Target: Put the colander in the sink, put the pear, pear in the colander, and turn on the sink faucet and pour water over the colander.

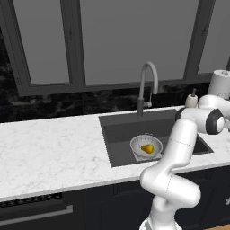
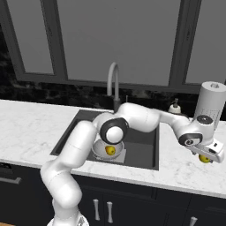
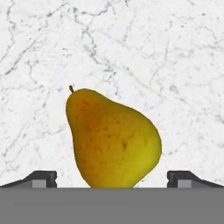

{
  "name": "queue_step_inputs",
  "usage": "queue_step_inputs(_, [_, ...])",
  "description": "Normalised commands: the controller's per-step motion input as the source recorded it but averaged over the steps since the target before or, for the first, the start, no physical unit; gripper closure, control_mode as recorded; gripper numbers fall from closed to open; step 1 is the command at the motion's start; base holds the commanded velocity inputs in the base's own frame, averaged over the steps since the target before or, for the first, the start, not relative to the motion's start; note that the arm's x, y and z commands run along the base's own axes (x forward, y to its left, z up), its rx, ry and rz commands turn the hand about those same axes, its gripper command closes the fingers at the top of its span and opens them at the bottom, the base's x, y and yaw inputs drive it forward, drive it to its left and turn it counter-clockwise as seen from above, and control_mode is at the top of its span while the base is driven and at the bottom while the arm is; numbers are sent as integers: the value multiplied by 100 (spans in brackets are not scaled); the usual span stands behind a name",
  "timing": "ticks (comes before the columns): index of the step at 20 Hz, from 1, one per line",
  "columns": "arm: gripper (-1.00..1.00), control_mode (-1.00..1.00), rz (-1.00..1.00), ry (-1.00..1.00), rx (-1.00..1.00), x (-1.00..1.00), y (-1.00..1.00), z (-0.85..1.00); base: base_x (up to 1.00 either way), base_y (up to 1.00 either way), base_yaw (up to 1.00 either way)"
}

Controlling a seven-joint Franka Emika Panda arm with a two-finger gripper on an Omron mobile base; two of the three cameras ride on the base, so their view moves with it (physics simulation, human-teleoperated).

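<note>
- Fingers (image 3: 41, 178) stand wide apart in the hand view, one tip on each side of a yellow-orange pear (image 3: 113, 140), neither seeming to touch it (nothing is gripped)
- That pear lies on the white marble counter (image 3: 166, 57), stem pointing up and left in this view
- From the right base view the gripper (image 2: 211, 155) hangs low over the counter right of the sink (image 2: 143, 150), the pear's yellow showing just under it
- Colander (image 1: 146, 144) sits in the sink, holding the other pear (image 1: 147, 148)
- Faucet (image 1: 148, 78) arches over the basin
</note>
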Motion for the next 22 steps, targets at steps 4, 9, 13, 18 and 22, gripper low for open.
queue_step_inputs(4, [-100,-100,0,4,-4,11,-2,-14,0,0,0])
queue_step_inputs(9, [-100,-100,0,4,-4,15,0,-16,0,0,0])
queue_step_inputs(13, [100,-100,0,3,-4,10,0,-14,0,0,0])
queue_step_inputs(18, [100,-100,0,0,-1,0,0,-9,0,0,0])
queue_step_inputs(22, [100,-100,5,-17,0,-17,2,4,0,0,0])
